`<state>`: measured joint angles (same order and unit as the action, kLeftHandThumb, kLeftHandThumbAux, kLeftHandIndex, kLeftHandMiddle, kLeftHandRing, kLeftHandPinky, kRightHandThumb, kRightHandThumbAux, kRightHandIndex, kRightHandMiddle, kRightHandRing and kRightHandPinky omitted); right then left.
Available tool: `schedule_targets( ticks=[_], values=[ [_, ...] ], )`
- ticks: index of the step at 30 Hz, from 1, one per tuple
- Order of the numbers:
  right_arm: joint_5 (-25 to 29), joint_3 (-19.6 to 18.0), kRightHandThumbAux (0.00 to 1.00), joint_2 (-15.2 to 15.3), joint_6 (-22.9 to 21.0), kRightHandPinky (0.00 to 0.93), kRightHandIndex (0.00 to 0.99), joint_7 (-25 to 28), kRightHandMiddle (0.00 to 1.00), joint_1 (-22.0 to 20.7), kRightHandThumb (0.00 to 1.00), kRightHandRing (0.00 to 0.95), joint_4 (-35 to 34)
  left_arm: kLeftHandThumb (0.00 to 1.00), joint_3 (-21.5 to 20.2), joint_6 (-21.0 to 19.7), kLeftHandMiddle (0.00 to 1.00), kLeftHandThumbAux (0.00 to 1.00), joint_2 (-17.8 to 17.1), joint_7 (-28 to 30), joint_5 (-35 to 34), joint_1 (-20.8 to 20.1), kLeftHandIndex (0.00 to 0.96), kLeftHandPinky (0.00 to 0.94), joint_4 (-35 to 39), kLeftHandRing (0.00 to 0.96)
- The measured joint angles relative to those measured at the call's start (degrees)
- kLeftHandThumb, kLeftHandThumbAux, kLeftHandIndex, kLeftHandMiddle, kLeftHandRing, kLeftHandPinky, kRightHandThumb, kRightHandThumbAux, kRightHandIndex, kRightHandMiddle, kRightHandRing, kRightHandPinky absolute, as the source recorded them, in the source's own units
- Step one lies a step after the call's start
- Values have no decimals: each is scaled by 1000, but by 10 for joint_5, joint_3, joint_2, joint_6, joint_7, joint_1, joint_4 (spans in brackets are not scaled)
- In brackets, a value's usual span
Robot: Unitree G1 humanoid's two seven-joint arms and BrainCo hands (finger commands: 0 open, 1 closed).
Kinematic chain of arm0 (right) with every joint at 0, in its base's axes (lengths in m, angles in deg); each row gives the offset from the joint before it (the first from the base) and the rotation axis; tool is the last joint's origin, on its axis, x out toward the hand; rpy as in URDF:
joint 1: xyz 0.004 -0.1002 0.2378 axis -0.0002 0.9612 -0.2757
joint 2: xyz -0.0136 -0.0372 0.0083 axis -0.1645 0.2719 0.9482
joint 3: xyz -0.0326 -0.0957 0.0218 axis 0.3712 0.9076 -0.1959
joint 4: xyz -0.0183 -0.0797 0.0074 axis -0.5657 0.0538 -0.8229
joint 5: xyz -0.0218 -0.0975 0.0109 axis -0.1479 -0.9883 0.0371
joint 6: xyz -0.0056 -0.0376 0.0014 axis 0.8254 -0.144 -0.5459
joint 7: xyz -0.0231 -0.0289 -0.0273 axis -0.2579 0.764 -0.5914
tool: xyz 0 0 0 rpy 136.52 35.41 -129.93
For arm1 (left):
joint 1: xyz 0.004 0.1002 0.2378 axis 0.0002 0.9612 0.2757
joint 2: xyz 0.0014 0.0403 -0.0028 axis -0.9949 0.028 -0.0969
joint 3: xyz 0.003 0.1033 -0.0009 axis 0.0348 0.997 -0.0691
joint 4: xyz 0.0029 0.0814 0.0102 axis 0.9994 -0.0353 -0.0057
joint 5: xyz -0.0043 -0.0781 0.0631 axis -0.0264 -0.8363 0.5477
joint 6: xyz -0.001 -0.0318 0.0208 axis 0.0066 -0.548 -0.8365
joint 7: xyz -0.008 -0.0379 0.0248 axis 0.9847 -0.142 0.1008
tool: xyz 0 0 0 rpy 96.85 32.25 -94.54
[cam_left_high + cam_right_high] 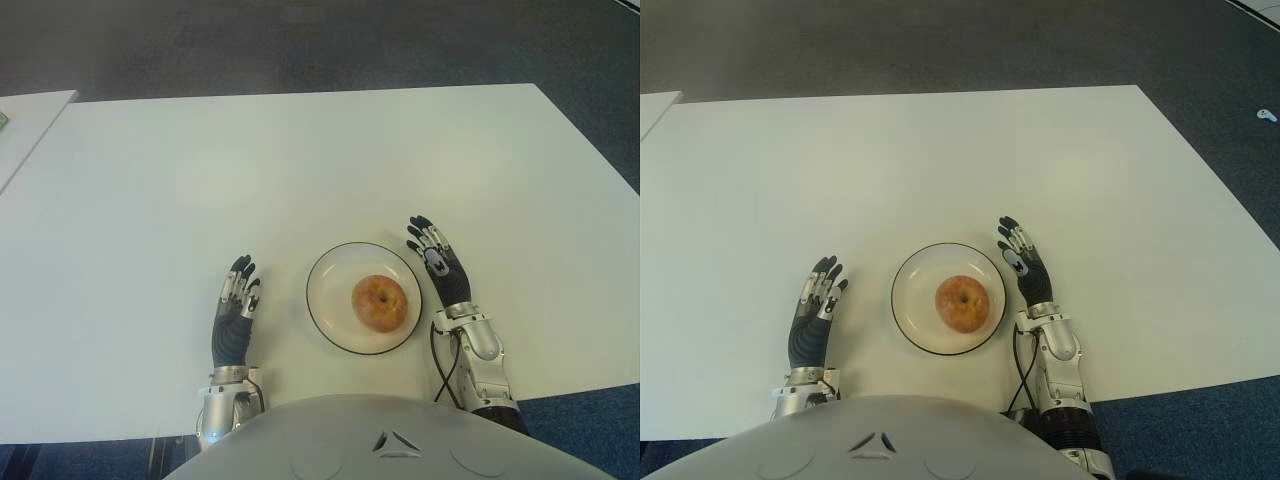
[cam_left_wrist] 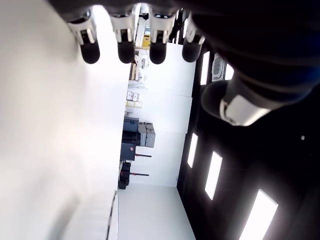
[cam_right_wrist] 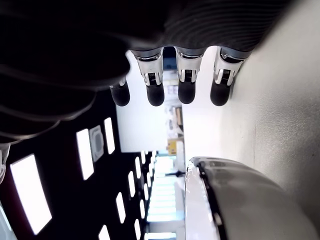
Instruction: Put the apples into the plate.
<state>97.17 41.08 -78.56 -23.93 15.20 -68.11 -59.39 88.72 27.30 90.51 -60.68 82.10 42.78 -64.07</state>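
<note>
One reddish-yellow apple (image 1: 380,302) lies in the middle of a white plate (image 1: 330,275) with a dark rim, near the front of the white table (image 1: 300,160). My right hand (image 1: 433,252) shows just right of the plate, fingers stretched out and holding nothing; the plate's rim (image 3: 210,190) appears close by in the right wrist view. My left hand (image 1: 238,295) shows left of the plate, a short gap away, fingers straight and empty. In the left wrist view the fingertips (image 2: 125,52) extend along the table top.
A second white table's corner (image 1: 25,115) shows at the far left. Dark carpet (image 1: 300,40) lies beyond the table's far edge and to its right.
</note>
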Motion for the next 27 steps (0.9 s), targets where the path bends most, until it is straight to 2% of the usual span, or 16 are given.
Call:
schedule_targets(
  ticks=[13, 23, 27],
  values=[
    [0, -10, 406, -20, 37, 0, 0, -27, 0, -11, 22, 0, 22, 125, 0, 7, 1, 483, 0, -7, 0, 0, 21, 0, -3, 0],
    [12, -24, 411, -56, 38, 0, 0, -62, 0, -9, 43, 0, 16, 174, -3, 48, 0, 454, 2, -10, -7, -7, 47, 0, -24, 0],
    [13, -25, 416, -62, 38, 0, 0, -66, 0, -8, 49, 0, 15, 167, -1, 47, 0, 456, 3, -19, -4, -9, 20, 0, -25, 0]
  ],
)
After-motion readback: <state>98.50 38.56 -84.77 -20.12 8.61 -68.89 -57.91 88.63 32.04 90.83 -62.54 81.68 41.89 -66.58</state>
